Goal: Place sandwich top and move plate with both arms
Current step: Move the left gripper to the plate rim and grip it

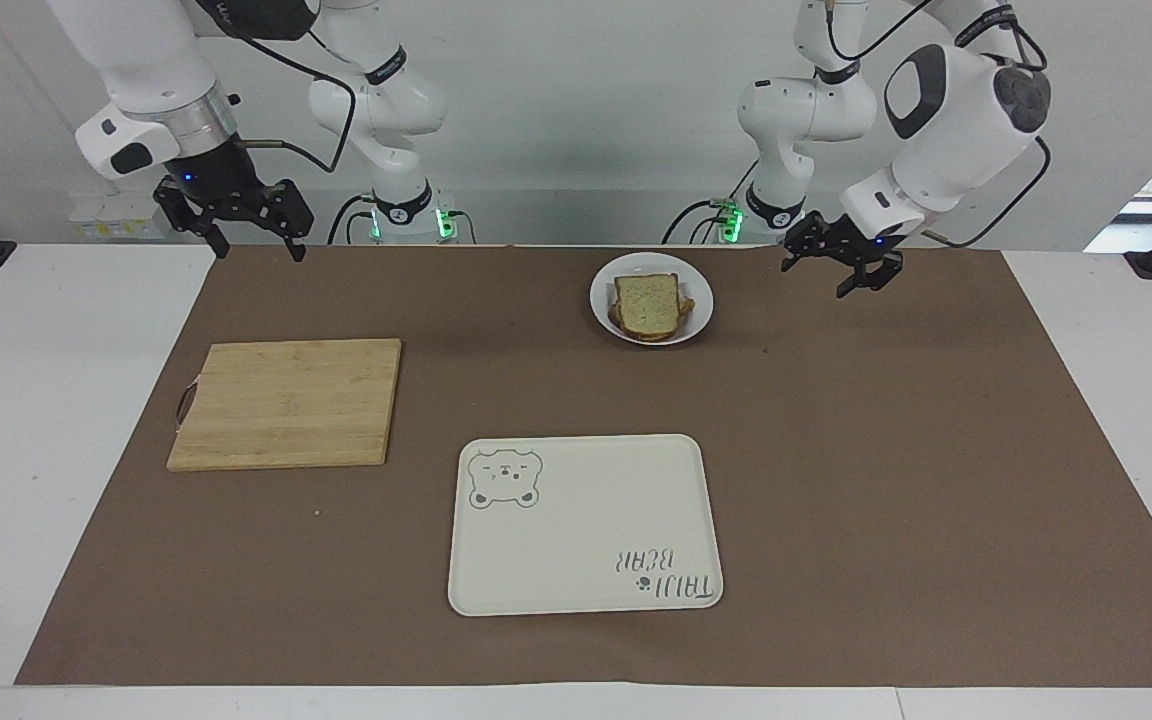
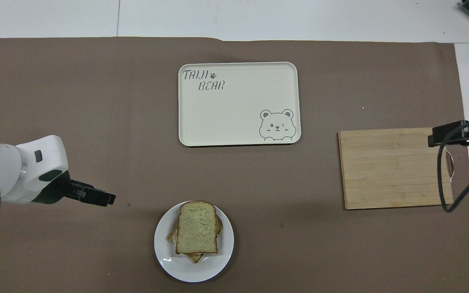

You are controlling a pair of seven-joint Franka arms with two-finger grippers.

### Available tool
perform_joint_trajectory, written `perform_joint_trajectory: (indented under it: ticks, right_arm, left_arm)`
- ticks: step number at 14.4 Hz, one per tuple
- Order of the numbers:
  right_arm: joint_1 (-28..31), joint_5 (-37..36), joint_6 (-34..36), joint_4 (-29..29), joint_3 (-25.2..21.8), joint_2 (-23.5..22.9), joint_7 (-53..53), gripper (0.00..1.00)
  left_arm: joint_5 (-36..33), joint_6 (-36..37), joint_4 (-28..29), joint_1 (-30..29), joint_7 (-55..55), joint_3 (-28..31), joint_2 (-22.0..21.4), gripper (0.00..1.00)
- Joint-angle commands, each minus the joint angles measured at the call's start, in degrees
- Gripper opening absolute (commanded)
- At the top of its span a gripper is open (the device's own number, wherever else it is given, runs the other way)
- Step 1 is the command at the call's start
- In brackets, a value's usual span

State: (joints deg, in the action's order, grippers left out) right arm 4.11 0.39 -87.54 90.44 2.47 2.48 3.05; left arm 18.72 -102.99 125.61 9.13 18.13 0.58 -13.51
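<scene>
In the middle of the frame lies the big brown mat on my counter. Low in the facing view sits the bear tray, bare, I think so the plate can go on it. At the left is the wooden board, also bare. The plate is up near the top middle. The sandwich top already rests on the stack there. My left pincer hangs well above the table, to the side of the plate, tilted toward it, released. My right pincer is high at the upper left, spread wide and holding nothing.
</scene>
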Motion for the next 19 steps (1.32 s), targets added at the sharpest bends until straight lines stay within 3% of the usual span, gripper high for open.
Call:
perform_joint_trajectory:
  ticks: [1,5,8,14,18,19]
  right_arm:
    - [0.9,-0.04,0.71,-0.27,0.96,-0.29,0.2,1.0]
    - [0.72,-0.04,0.71,-0.27,1.05,-0.29,0.2,1.0]
    - [0.81,-0.04,0.71,-0.27,1.05,-0.29,0.2,1.0]
    - [0.81,-0.04,0.71,-0.27,1.05,-0.29,0.2,1.0]
    - [0.81,-0.04,0.71,-0.27,1.05,-0.29,0.2,1.0]
    - [0.81,-0.04,0.71,-0.27,1.05,-0.29,0.2,1.0]
  left_arm:
    - [4.99,-8.34,12.69,1.33,2.95,0.65,-5.37,1.0]
    - [9.22,-12.84,21.15,1.51,6.74,0.65,-7.14,1.0]
    - [9.93,-17.23,24.67,5.1,6.83,0.74,-6.44,1.0]
    - [19.14,-27.34,31.0,12.84,6.91,0.74,-4.95,0.99]
    - [21.09,-27.61,32.77,14.25,6.83,0.74,-5.29,0.76]
    - [21.09,-27.35,32.85,14.25,6.65,0.74,-5.47,0.59]
